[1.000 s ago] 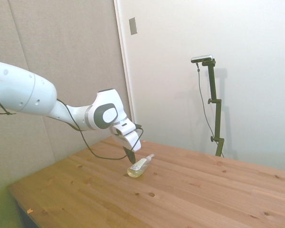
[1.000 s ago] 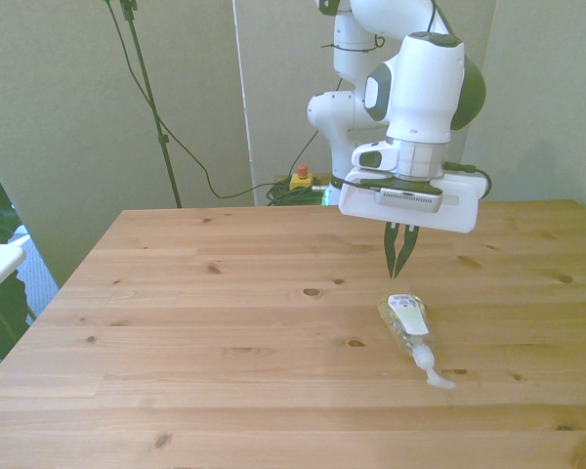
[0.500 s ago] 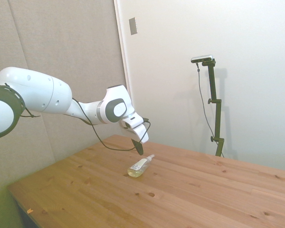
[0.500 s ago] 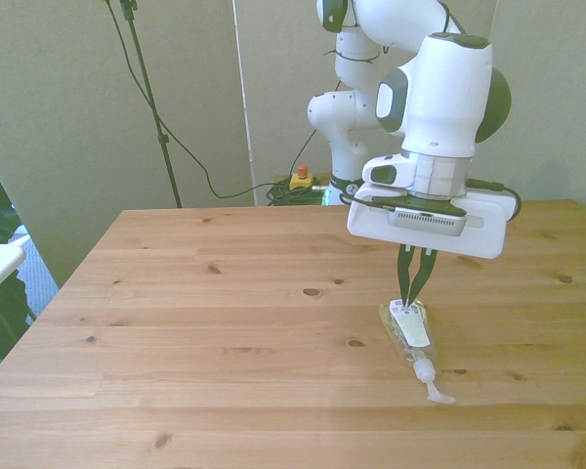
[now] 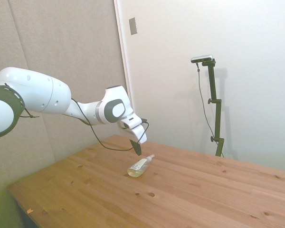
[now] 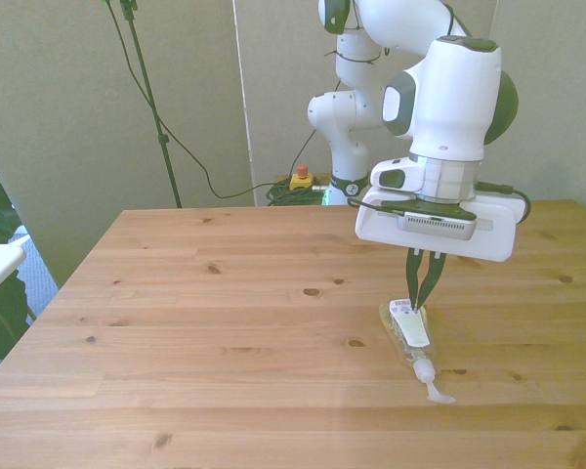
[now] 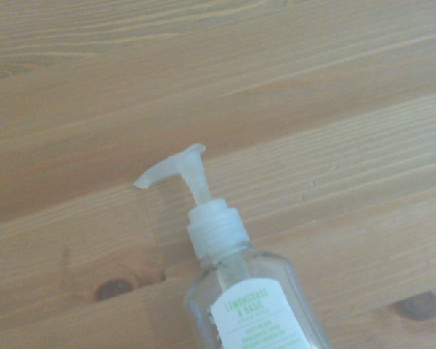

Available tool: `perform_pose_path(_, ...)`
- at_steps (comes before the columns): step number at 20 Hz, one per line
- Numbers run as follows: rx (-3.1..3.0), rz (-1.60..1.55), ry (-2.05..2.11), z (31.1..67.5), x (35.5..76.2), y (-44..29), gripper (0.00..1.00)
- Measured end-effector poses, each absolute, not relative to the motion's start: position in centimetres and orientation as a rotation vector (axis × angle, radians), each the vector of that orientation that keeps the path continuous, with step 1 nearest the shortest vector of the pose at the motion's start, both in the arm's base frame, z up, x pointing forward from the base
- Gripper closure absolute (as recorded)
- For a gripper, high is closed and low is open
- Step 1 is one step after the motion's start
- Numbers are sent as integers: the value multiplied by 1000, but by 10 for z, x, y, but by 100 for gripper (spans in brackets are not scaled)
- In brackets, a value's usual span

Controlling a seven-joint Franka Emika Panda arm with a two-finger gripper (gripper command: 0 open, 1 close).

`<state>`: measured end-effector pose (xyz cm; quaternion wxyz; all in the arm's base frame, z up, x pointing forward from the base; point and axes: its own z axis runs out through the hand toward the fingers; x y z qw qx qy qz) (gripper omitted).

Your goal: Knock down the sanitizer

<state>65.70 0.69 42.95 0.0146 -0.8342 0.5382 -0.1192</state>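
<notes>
Sanitizer (image 6: 407, 330) lies flat on the table (image 6: 225, 332); the gripper (image 6: 423, 296), fingers pressed together above it, could roll it

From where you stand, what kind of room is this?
Probably a robotics lab or test room: a white jointed robot arm reaches over a bare wooden table, where a small clear plastic pump bottle lies, with loose cables behind.

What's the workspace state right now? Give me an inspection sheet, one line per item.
Surface: wooden table, bare planks with dark knots.
Job's things: sanitizer lying on its side, pump nozzle toward the near edge.
Clutter: nothing seen.
Grippers: gripper just above the bottle's base end, fingers nearly together, holding nothing.
Cables: black cable looping under the wrist.
Surroundings: plain walls; red and yellow button behind the table.
</notes>
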Motion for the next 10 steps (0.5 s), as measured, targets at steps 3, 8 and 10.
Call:
perform_pose_path(3,-2612,-361,1664,434,640,6,0)
perform_pose_path(8,-2645,-338,1630,433,610,4,0)
perform_pose_path(10,-2655,-334,1615,432,596,3,0)
